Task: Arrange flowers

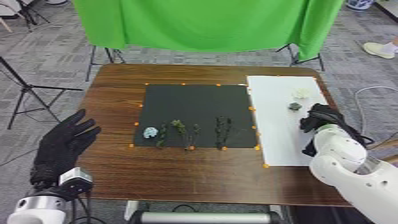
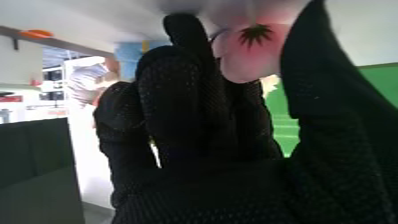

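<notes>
Right hand (image 1: 325, 116), mesh-gloved, beside round-petaled flower (image 2: 242, 64)

On the black mat (image 1: 195, 107), near left, I see a pale-blue flower (image 1: 150, 132) beside slender green stems (image 1: 179, 128); right, on white paper (image 1: 280, 145), a cream flower (image 1: 301, 93) beyond a grey-green rosette (image 1: 295, 106). A pink-petalled flower (image 2: 244, 62) is at my right robot hand (image 1: 326, 116).
</notes>
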Controlling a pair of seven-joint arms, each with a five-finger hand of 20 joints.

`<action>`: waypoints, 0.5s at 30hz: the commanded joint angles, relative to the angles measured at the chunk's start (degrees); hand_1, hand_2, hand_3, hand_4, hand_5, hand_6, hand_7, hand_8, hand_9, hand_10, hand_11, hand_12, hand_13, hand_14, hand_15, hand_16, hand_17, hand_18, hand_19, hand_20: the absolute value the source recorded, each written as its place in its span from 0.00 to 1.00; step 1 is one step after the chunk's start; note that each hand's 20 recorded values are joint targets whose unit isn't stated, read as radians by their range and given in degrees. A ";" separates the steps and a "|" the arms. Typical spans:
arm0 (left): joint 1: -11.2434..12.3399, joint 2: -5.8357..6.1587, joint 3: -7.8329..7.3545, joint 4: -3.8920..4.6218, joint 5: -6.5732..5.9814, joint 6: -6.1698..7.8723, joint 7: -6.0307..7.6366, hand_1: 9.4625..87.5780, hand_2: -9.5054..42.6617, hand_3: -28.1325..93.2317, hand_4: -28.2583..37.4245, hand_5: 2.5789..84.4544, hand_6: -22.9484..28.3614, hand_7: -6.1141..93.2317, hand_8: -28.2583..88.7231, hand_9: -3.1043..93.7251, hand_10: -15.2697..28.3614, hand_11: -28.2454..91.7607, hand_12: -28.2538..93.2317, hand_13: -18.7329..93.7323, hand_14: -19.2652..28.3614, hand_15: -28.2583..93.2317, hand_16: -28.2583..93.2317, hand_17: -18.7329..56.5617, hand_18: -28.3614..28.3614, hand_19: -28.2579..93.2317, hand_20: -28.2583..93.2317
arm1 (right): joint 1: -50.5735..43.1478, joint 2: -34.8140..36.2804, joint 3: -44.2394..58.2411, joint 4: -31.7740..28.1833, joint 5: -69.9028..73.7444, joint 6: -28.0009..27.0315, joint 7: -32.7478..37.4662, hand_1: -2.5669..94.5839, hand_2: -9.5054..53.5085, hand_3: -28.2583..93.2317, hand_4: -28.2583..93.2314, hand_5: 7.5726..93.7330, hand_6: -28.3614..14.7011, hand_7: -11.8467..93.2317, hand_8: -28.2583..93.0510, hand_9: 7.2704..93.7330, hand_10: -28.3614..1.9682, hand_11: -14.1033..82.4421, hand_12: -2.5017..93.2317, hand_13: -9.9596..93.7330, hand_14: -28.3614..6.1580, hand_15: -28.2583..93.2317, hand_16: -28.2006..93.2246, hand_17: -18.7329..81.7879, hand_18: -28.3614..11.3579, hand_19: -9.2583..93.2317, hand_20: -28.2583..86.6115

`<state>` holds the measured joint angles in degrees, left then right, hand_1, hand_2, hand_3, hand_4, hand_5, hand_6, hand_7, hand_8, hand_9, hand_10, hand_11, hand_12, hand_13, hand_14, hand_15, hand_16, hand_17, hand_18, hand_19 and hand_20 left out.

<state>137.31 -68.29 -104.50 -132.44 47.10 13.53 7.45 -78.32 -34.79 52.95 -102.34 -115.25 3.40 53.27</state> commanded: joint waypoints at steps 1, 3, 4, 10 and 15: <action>0.59 -0.06 0.17 0.19 0.09 -0.17 -0.25 0.20 0.30 0.90 0.11 0.43 0.65 0.20 0.16 0.39 0.81 0.46 0.31 0.39 0.96 0.64 0.16 0.10 0.91 0.69 0.22 | 0.72 0.73 -3.72 0.63 -3.17 4.80 -0.96 0.51 0.00 0.89 0.00 0.73 0.71 0.34 0.19 0.86 0.62 0.33 0.25 0.78 0.55 0.87 0.34 0.53 0.14 1.00 0.61; 0.63 0.03 0.13 0.12 0.04 -0.04 -0.08 0.20 0.30 0.90 0.11 0.43 0.65 0.20 0.16 0.39 0.81 0.46 0.31 0.39 0.96 0.64 0.16 0.10 0.91 0.69 0.22 | 0.94 0.80 -4.10 0.62 -3.42 5.36 -0.97 0.54 0.00 0.87 0.00 0.79 0.72 0.36 0.20 0.91 0.64 0.32 0.29 0.79 0.58 0.87 0.35 0.55 0.14 1.00 0.62; 0.51 -0.04 0.12 0.14 0.12 -0.11 -0.26 0.20 0.30 0.90 0.11 0.43 0.65 0.20 0.16 0.39 0.81 0.46 0.30 0.39 0.96 0.64 0.16 0.10 0.91 0.69 0.22 | 1.08 0.89 -4.39 0.64 -3.66 5.95 -0.85 0.55 0.00 0.87 0.00 0.82 0.72 0.36 0.21 0.94 0.65 0.31 0.30 0.80 0.58 0.87 0.35 0.55 0.15 1.00 0.63; 0.93 -0.05 -0.03 -0.13 0.17 0.03 -0.22 0.20 0.30 0.90 0.11 0.43 0.65 0.20 0.16 0.39 0.81 0.46 0.31 0.39 0.96 0.64 0.15 0.10 0.91 0.69 0.22 | 1.49 0.82 -3.86 -0.67 -4.44 7.95 -0.69 0.58 0.00 0.88 0.00 0.85 0.72 0.35 0.22 0.98 0.70 0.28 0.34 0.84 0.63 0.86 0.36 0.57 0.16 1.00 0.64; 1.84 -0.12 -0.78 -0.51 -0.04 0.51 0.01 0.20 0.30 0.90 0.11 0.43 0.65 0.20 0.16 0.39 0.80 0.46 0.31 0.39 0.96 0.64 0.15 0.10 0.91 0.69 0.22 | 3.18 -0.45 -2.38 -3.95 -4.92 7.51 -3.10 0.58 0.00 0.88 0.00 0.86 0.72 0.35 0.23 0.99 0.69 0.28 0.35 0.84 0.64 0.86 0.36 0.58 0.16 1.00 0.65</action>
<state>137.41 -68.28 -104.53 -132.46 47.09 13.56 7.47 -76.85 -34.13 48.18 -102.48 -118.59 10.66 52.57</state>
